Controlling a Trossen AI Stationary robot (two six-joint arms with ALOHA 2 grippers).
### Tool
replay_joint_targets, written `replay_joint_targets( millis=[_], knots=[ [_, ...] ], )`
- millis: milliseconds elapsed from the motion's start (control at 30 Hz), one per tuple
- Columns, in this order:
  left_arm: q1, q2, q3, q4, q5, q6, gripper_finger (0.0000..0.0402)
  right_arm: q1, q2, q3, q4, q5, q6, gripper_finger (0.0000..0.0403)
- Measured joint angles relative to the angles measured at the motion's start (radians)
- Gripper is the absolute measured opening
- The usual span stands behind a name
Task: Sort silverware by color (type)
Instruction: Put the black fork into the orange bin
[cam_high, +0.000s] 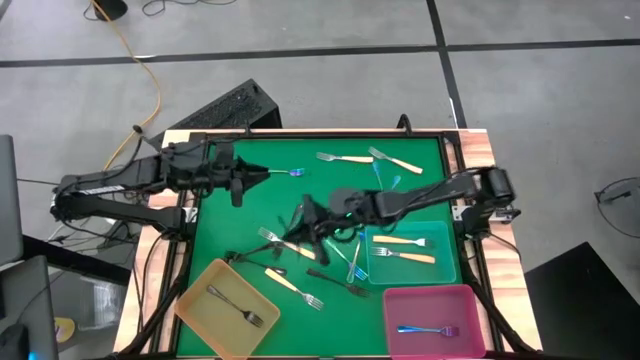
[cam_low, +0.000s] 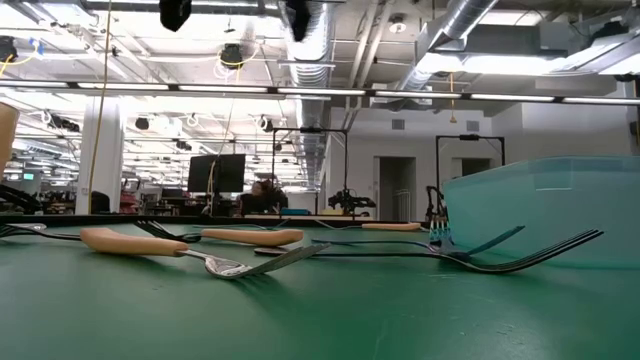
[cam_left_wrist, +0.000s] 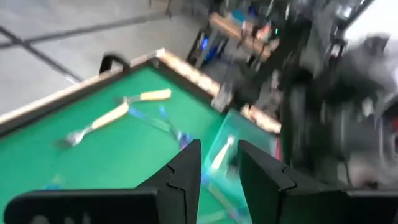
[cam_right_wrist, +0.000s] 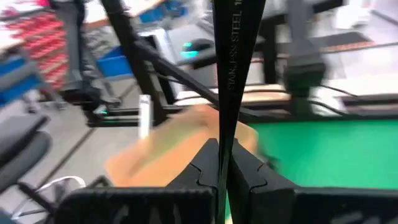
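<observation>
right gripper (cam_right_wrist: 221, 163) pinching dark fork (cam_right_wrist: 229, 56)

dark fork clamped in the right gripper

a dark-grey metal fork (cam_right_wrist: 225, 68) is pinched edge-on between the closed fingers of the right gripper (cam_right_wrist: 222, 163), its stamped handle pointing toward twelve o'clock. the yellow tray (cam_right_wrist: 180, 146) is seen blurred behind it, with green table (cam_right_wrist: 336, 152) toward three o'clock.

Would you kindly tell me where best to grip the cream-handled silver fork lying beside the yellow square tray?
I'd take the cream-handled silver fork by its cream handle, coming straight down with jaws across it: it lies flat on the green mat, and the handle, its thickest part, lies clear except for its end, which is across a dark utensil.
</observation>
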Motion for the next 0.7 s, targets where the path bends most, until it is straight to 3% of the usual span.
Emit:
replay_joint_targets(
  millis=[200,700],
  knots=[
    [0.000,-0.052,0.000,-0.037,-0.053,-0.055,0.0088,0.045,0.153,0.188,0.014,-0.092,0.013,0.0029],
    [-0.001,-0.131,-0.001,-0.112,-0.038,-0.058,0.0088,0.114,0.526,0.640,-0.011,-0.136,0.181,0.0029]
  ],
)
